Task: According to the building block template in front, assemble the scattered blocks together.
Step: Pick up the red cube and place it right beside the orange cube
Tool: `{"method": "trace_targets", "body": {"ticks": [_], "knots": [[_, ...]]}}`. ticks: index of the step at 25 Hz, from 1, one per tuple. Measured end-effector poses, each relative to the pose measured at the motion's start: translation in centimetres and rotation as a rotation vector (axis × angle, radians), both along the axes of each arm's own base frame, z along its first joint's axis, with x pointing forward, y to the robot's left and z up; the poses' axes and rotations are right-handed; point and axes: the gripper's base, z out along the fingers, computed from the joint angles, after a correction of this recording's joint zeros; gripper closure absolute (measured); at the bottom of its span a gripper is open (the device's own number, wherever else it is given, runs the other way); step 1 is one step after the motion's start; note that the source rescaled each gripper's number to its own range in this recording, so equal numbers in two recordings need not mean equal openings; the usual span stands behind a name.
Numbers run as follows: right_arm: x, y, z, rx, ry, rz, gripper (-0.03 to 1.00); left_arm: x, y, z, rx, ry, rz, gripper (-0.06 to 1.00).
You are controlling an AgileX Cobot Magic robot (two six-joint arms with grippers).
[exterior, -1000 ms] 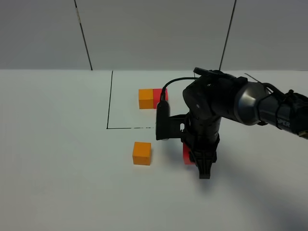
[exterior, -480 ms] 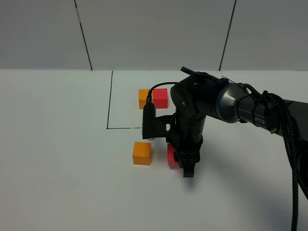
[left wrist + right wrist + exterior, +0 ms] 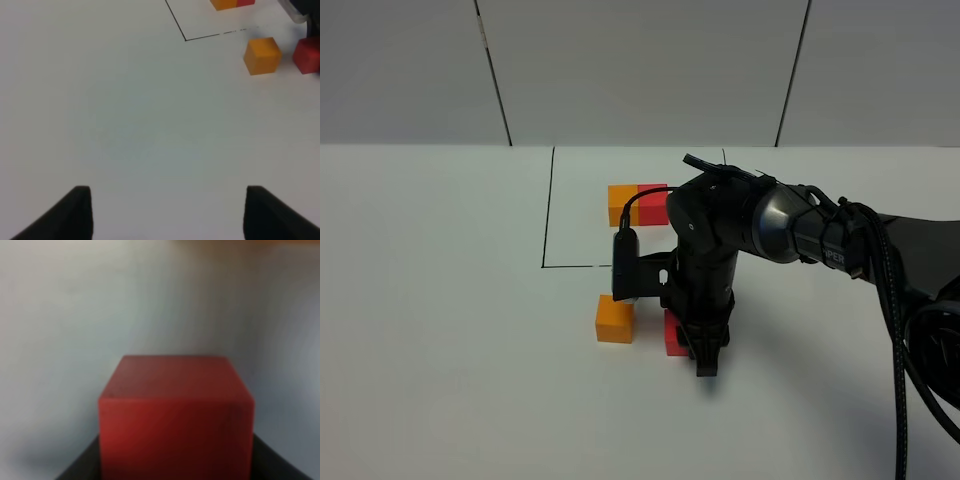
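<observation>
Red cube (image 3: 671,338): from the high camera we see only a sliver at 3 o'clock of the orange cube (image 3: 615,319); the right arm (image 3: 720,240) covers the rest.
Right gripper (image 3: 704,362): from above, its jaws merge into one dark shape and we cannot separate them.
Right wrist view: the red cube is blurred and cropped by the frame edge, and the fingers (image 3: 75,470) are just dark wedges on both sides of it.
Building block template (image 3: 638,204): the arm overlaps its 3 o'clock edge, and the left wrist view crops it.
Left gripper (image 3: 170,215): we see only two dark fingertips (image 3: 80,212), widely spaced; the rest is cut off.
</observation>
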Motion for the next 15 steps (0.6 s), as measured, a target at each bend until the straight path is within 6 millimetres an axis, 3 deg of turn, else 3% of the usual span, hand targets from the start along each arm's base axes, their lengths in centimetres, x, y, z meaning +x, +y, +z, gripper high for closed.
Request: {"method": "trace_targets", "body": {"ticks": [5,15], "knots": [[0.2,0.2,0.0,0.023,-0.019,-0.002,0.82,0.0,0.0,0.0,0.000,0.000,0.001,0.36],[2.0,1.6,-0.4,0.010,0.018,-0.037,0.82,0.0,0.0,0.0,-0.001,0.001,0.002,0.35]]}}
